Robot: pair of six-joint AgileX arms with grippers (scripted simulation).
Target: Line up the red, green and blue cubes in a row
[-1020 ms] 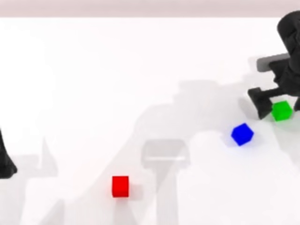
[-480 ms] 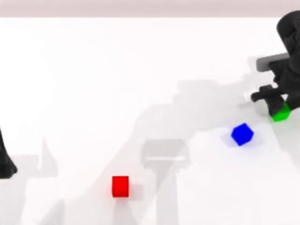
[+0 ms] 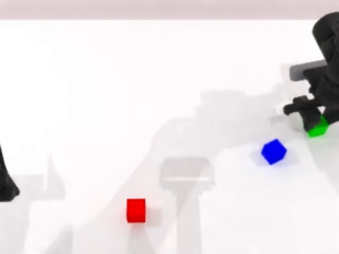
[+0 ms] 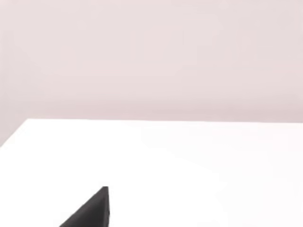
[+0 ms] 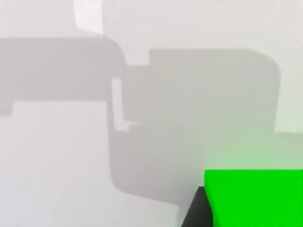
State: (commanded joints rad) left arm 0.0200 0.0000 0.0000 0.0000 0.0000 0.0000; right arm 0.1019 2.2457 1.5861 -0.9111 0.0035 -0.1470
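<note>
The green cube (image 3: 318, 127) sits at the far right of the table, and my right gripper (image 3: 313, 119) is down over it and shut on it. In the right wrist view the green cube (image 5: 255, 198) fills the corner, with one dark finger (image 5: 198, 210) pressed against its side. The blue cube (image 3: 274, 152) rests on the table to the left of the green one and nearer the front, turned at an angle. Far from both, the red cube (image 3: 136, 210) lies near the front, left of the middle. My left arm (image 3: 6, 185) stays parked at the left edge.
The white table (image 3: 106, 95) ends at a back edge along the top of the top view. The left wrist view shows only bare table (image 4: 189, 165), a pale wall, and a dark tip of the left gripper (image 4: 90, 212).
One second ago the right gripper stood open around the green cube; its fingers have since closed onto it. Nothing has moved in the last half second.
</note>
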